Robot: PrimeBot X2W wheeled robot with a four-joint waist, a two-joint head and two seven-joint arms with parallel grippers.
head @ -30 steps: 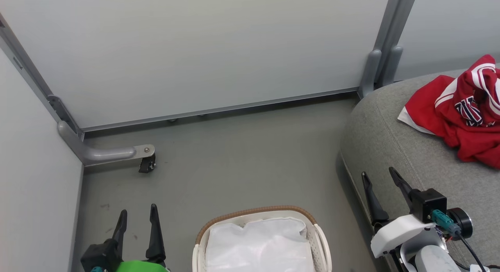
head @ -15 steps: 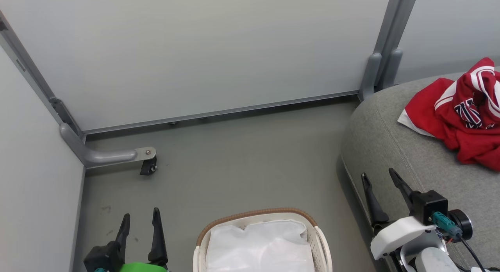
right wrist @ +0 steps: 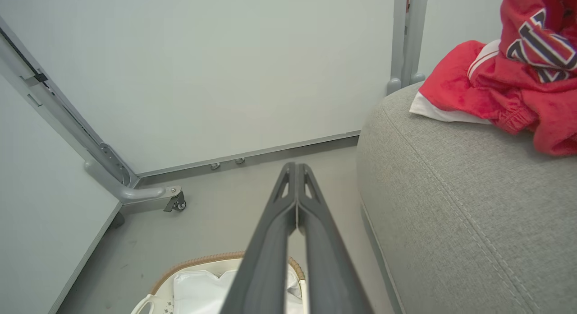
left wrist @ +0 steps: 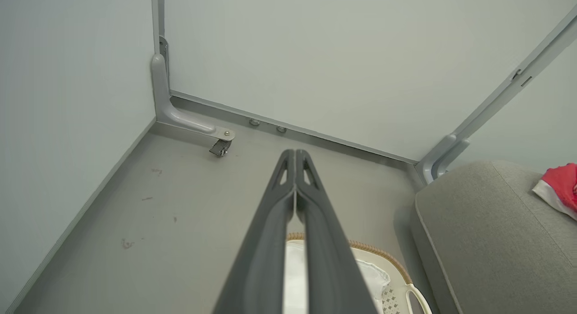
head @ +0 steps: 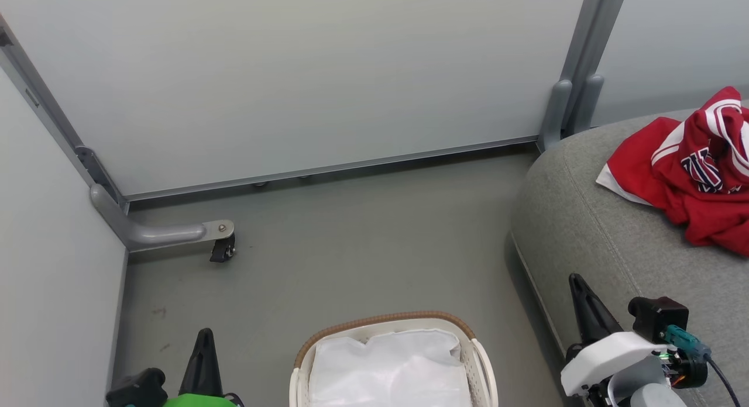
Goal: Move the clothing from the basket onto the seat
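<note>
seat [head: 585, 220], grey floor [head: 363, 249], pale walls [head: 292, 73]

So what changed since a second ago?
The left gripper and the right gripper both closed, and neither took hold of anything. The red clothing stayed on the seat, and the basket stayed put, showing its white liner.

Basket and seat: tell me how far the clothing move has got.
Done: the red clothing lies heaped on the seat, and the basket holds just its white liner where visible. In hand: nothing; the left gripper and right gripper have jaws pressed shut, empty. Left: apparently nothing, though the basket's near end is cut off by the picture's edge.
</note>
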